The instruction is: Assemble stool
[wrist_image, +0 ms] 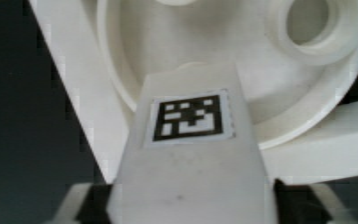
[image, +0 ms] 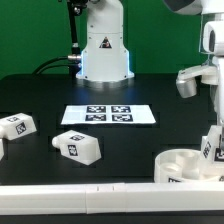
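The stool's round white seat (image: 178,166) lies at the front on the exterior view's right, sockets facing up. A white leg (image: 207,150) with a square tag stands upright on it. My gripper (image: 211,128) comes down onto that leg from above. In the wrist view the tagged leg (wrist_image: 190,150) runs between my fingers (wrist_image: 91,196) toward the seat (wrist_image: 247,60), where a round socket (wrist_image: 313,28) shows. Both fingers are at the leg's sides, and the gripper (wrist_image: 194,202) is still closing on it. Two more tagged legs (image: 15,127) (image: 78,146) lie loose on the exterior view's left.
The marker board (image: 110,114) lies flat in the middle of the black table. The robot's base (image: 104,50) stands behind it. A white rail (image: 90,191) runs along the front edge.
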Tool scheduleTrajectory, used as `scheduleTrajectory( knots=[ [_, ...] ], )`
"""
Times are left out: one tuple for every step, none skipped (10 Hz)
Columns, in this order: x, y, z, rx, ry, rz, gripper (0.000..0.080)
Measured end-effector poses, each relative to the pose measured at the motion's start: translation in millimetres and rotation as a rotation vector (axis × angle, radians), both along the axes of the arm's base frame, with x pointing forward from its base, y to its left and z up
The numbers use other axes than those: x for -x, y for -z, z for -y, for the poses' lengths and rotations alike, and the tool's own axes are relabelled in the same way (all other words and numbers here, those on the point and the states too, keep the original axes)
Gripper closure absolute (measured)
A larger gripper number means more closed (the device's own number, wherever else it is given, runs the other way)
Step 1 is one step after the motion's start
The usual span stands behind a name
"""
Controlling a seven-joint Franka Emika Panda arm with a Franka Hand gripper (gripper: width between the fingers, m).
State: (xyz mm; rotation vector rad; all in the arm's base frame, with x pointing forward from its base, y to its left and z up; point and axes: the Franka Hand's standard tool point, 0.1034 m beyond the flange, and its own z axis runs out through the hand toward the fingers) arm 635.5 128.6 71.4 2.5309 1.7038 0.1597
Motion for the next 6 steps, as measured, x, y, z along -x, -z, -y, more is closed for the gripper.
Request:
scheduleTrajectory(
  knots=[
    [-2.2,-1.2,4.2,-0.011,0.075,-0.004,0.0465],
    [-10.6,-5.4,15.1,-0.033,0.193,-0.004,0.0465],
    [-13.3,-5.4,23.1,-0.071,0.345,-0.006,0.0465],
    [-11.2,-2.8,27.1,-0.099,0.475,-0.015,0.0465],
    [-12.3,-3.4,27.0,-0.098,0.489,-0.007,0.0465],
    [-15.1,-4.7,23.4,-0.099,0.47,0.018,0.0465]
  ],
)
